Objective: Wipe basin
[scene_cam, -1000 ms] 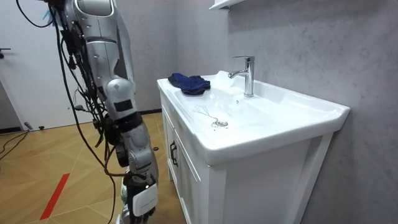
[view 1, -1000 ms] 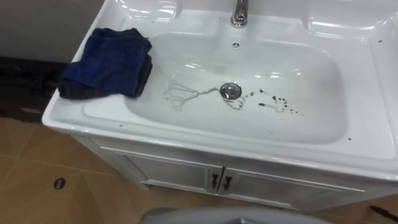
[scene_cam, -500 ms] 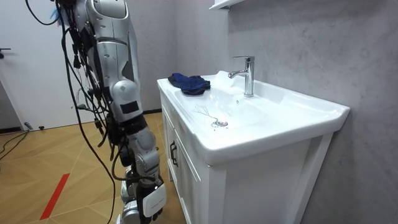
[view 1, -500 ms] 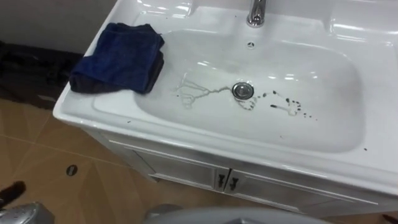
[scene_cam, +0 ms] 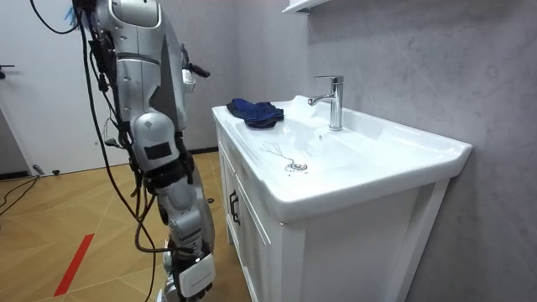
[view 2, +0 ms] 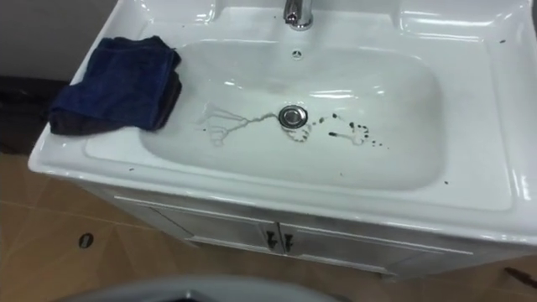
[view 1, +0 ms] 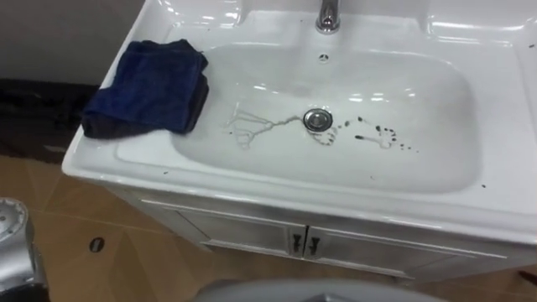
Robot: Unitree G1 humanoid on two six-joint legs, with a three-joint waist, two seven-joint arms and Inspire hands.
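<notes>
A white basin (view 1: 453,180) is set in a vanity top, with a chrome drain (view 1: 317,119) in the middle. Thin grey streaks (view 1: 247,130) run left of the drain and dark spots (view 1: 382,137) lie right of it. A folded dark blue cloth (view 1: 147,88) rests on the rim at the basin's left end, also seen as the cloth (scene_cam: 256,111) in the room view. I stand at the vanity's front. My left hand (scene_cam: 191,73) is raised near chest height, well short of the cloth. My right hand (scene_cam: 195,270) hangs low beside the cabinet.
A chrome faucet (view 1: 327,15) stands at the back of the basin. White cabinet doors (view 1: 252,239) with dark handles sit below. A grey part of my left arm (view 1: 13,252) shows at the lower left. Wooden floor (scene_cam: 67,218) lies behind me.
The eye view has shifted, so the camera moved. In the room view my left arm has come up and my body has swayed. Cloth and basin stay put.
</notes>
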